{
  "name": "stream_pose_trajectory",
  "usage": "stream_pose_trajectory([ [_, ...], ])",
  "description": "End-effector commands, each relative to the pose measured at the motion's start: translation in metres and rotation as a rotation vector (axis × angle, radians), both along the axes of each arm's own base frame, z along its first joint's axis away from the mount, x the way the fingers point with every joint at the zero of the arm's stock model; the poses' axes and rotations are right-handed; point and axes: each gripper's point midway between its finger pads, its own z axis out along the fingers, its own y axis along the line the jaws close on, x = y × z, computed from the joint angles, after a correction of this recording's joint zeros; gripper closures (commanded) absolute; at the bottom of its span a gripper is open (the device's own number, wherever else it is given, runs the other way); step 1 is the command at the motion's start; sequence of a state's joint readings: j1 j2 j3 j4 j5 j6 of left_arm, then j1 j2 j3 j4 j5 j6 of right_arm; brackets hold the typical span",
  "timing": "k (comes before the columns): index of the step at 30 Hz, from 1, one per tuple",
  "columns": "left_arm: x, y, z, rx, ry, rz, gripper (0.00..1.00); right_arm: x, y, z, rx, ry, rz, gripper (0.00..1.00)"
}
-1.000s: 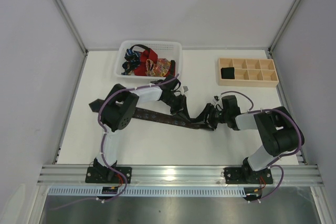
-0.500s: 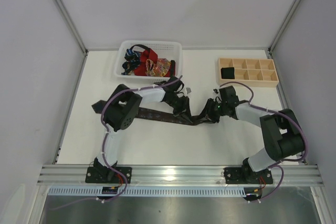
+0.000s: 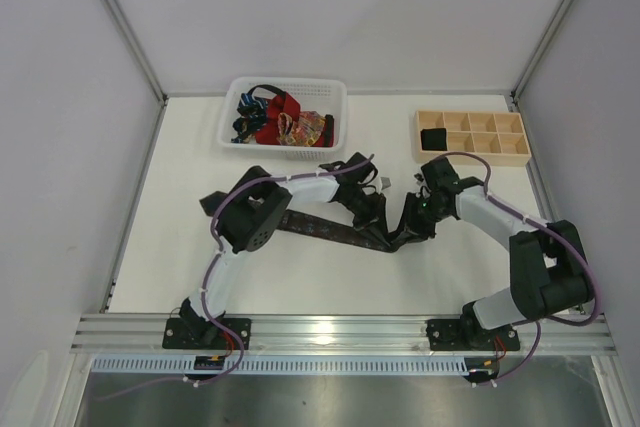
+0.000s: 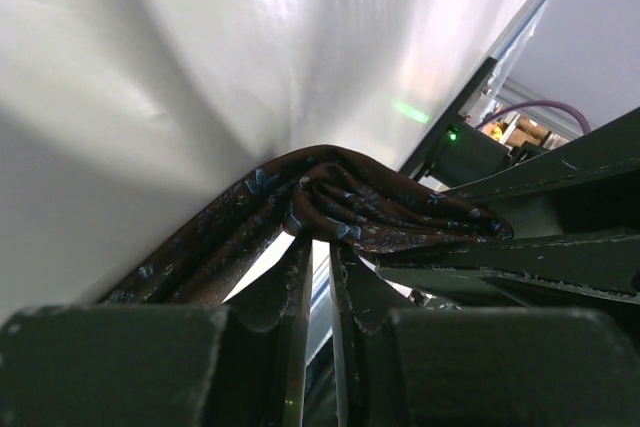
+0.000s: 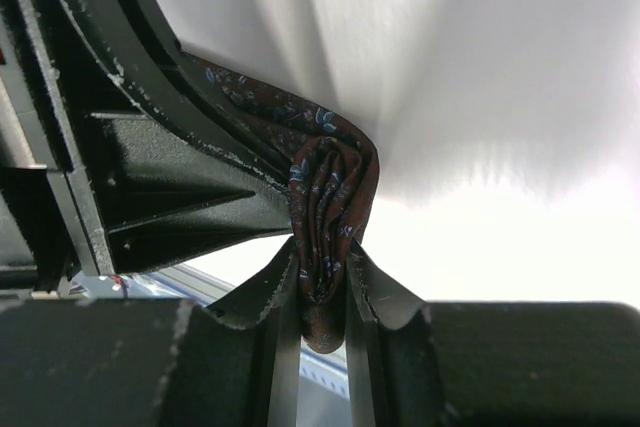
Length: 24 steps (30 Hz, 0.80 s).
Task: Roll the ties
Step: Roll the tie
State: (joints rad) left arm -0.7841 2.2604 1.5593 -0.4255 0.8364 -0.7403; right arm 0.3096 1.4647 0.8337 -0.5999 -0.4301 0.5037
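Observation:
A dark brown patterned tie (image 3: 310, 225) lies across the middle of the table, its wide end at the left. Its right end is bunched into folds between my two grippers. My left gripper (image 3: 372, 215) (image 4: 322, 245) pinches the gathered fabric (image 4: 380, 207) at its very fingertips, with the jaws nearly together. From the other side, my right gripper (image 3: 408, 225) (image 5: 322, 257) is shut on a thick folded bundle of the tie (image 5: 330, 177), which hangs down between its fingers. More ties (image 3: 280, 122), red, blue and orange-patterned, lie heaped in the basket.
A white mesh basket (image 3: 330, 92) stands at the back, left of centre. A pale wooden tray (image 3: 470, 147) with square compartments sits at the back right, with one dark item (image 3: 433, 137) in its left cell. The two grippers stand almost touching.
My right gripper has closed on the tie's folded end. Both grippers have shifted right. The tie's wide end has been dragged right.

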Motion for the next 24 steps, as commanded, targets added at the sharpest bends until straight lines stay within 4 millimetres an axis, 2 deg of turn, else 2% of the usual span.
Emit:
stream_pose_trajectory([
  [1, 0.007, -0.022, 0.019, -0.078, -0.041, 0.009, 0.83, -0.021, -0.005, 0.017, -0.029, 0.077, -0.01, 0.79],
  [10, -0.006, -0.026, 0.021, -0.104, -0.041, 0.001, 0.82, -0.043, -0.017, 0.013, -0.122, 0.167, -0.093, 0.82],
  [20, -0.022, -0.043, 0.022, -0.133, -0.032, -0.035, 0.81, -0.052, -0.022, 0.012, -0.213, 0.192, -0.148, 0.82],
  [24, -0.023, -0.041, 0.025, -0.133, -0.053, -0.035, 0.81, -0.051, -0.023, 0.013, -0.25, 0.181, -0.14, 0.83],
])
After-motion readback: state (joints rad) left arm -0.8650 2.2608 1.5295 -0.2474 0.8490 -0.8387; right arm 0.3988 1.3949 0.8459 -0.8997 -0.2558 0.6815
